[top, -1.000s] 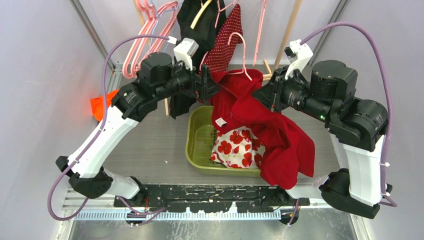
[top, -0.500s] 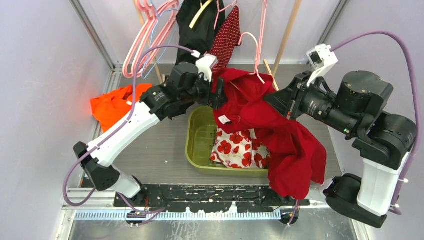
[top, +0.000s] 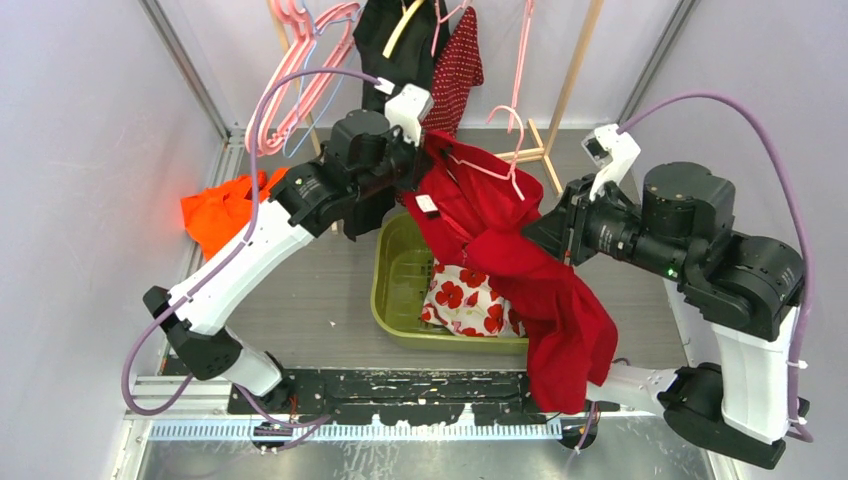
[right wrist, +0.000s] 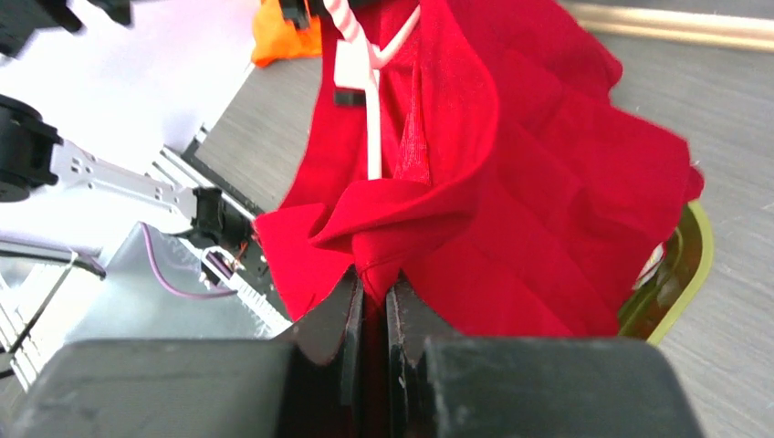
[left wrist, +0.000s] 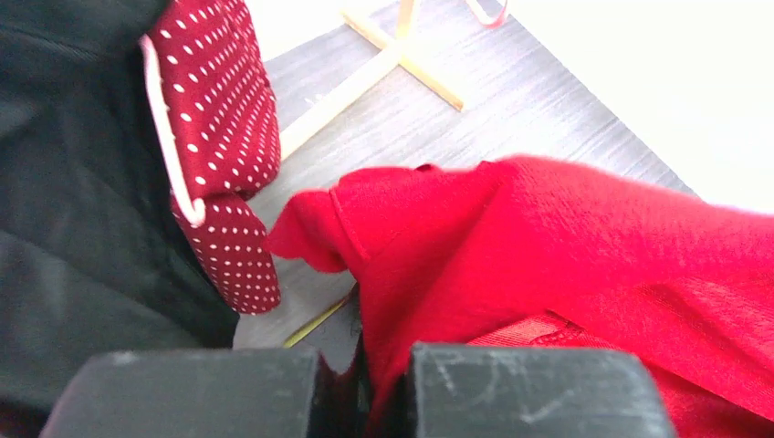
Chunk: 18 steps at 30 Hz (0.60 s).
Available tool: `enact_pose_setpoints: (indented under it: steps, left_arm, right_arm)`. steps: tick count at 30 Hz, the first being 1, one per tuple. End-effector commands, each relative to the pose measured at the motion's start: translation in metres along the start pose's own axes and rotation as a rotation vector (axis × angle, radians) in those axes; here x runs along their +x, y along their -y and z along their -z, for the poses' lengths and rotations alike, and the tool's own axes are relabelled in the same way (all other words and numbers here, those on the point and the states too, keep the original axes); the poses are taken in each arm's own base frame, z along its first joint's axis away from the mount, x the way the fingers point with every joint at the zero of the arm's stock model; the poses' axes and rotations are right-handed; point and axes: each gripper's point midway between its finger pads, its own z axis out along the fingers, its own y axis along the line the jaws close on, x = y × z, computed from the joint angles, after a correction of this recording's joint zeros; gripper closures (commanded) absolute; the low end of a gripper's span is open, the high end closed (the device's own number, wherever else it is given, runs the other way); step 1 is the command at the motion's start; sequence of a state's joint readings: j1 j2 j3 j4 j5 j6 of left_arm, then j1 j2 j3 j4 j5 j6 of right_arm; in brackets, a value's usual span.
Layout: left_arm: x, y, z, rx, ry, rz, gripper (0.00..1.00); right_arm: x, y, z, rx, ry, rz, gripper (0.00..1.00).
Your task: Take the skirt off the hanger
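L gripper [left wrist: 360, 370] clamped on skirt [top: 480, 225] top, R gripper [right wrist: 374, 292] clamped on mid-fold; hanger [right wrist: 372, 137] between them, nearer L, prob. inside waistband.

left arm [top: 250, 255] is reaching forward and inward | left tool [top: 417, 172] is pinching the skirt [top: 505, 245], jaws nearly together | right arm [top: 705, 245] is angling inward | right tool [top: 548, 228] is pinching the skirt too

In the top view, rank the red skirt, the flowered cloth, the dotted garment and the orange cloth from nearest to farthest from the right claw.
1. Red skirt, gripped in the right claw.
2. Flowered cloth, in the green tub, below-left.
3. Dotted garment, hanging at the back.
4. Orange cloth, far left.
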State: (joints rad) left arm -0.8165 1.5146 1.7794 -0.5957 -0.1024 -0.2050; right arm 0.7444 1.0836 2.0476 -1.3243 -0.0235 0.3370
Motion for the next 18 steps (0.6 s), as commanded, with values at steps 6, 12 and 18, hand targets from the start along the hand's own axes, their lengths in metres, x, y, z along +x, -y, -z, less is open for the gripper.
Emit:
enact_pose_setpoints:
  steps: [6, 12, 18]
  left_arm:
    - [-0.041, -0.033, -0.008, -0.158, 0.121, -0.142, 1.00]
    - [-0.016, -0.061, -0.028, -0.176, 0.069, -0.113, 1.00]
    - [0.011, -0.091, -0.044, -0.215, -0.003, -0.088, 1.00]
  right_arm:
    - [0.033, -0.010, 0.027, -0.057, -0.112, -0.101, 0.99]
    - [0.043, -0.007, 0.055, -0.042, -0.120, -0.146, 0.99]
    - [0.036, -0.012, 0.068, -0.071, -0.073, -0.160, 0.99]
